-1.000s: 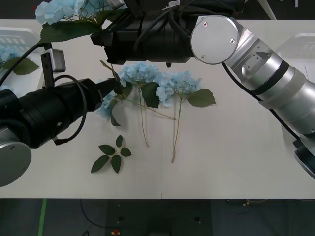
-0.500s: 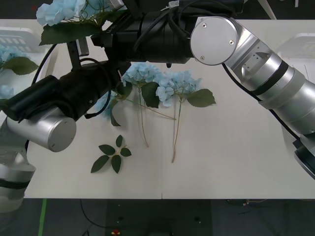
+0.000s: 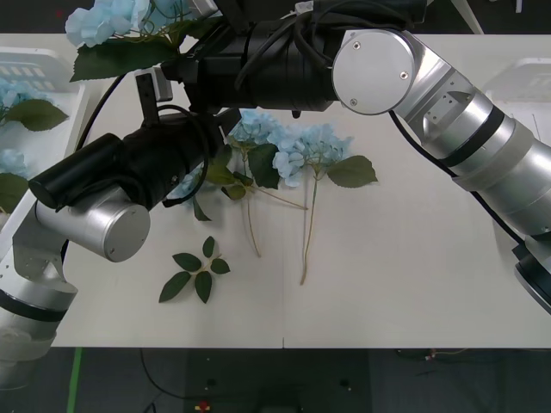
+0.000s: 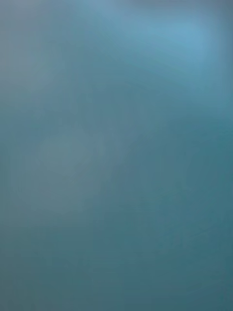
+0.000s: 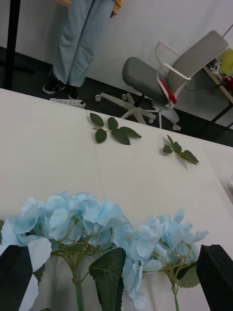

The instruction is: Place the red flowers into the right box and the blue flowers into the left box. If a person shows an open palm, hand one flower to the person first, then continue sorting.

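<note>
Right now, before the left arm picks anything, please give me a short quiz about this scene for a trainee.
1. True or false: the left gripper, over the blue flowers at the middle of the table, is shut on a stem.
2. What lies nearest the robot's edge of the table? A. a red flower B. a loose leaf sprig C. a cup
3. Fill in: the flower heads in the left box are ___.
Key: 1 false, it is open; 2 B; 3 blue.

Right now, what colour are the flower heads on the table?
Pale sky blue, clearest in the left wrist view: the blue flowers.
</note>
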You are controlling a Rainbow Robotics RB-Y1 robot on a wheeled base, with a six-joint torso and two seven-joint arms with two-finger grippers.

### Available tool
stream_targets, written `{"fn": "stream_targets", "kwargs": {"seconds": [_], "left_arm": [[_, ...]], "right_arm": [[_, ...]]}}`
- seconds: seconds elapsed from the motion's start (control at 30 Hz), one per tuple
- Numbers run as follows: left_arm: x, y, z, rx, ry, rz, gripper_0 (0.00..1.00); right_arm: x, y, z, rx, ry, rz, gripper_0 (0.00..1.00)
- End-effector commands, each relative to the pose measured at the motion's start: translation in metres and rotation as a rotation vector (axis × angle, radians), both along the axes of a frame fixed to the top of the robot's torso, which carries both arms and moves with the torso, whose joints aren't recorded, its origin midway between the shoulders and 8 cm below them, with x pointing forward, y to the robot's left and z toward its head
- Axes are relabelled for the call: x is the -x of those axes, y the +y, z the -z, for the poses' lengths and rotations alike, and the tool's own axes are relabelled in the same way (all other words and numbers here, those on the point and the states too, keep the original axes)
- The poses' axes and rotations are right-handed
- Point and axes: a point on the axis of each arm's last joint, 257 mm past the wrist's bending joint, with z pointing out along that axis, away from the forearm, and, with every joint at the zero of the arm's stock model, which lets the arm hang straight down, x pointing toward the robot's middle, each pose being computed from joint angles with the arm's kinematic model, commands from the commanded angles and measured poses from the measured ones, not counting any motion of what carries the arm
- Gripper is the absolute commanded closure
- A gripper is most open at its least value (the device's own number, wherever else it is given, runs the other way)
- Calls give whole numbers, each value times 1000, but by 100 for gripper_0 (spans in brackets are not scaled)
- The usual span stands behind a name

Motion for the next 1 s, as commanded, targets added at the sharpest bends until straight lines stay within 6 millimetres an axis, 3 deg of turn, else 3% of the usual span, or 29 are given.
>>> {"fn": "stream_targets", "kwargs": {"seconds": [0.03,0.67,0.9,1.0], "left_arm": [[2,-26,-23,94,-13,36,100],[14,-23,6,109,20,25,100],[14,-22,6,110,17,23,100],[15,-19,10,106,22,19,100]], "right_arm": [[7,10,-26,-8,-56,-22,100],[4,9,-26,0,-66,-13,100],[0,6,-29,-5,-80,-1,40],[1,5,-28,-8,-70,-4,27]]}}
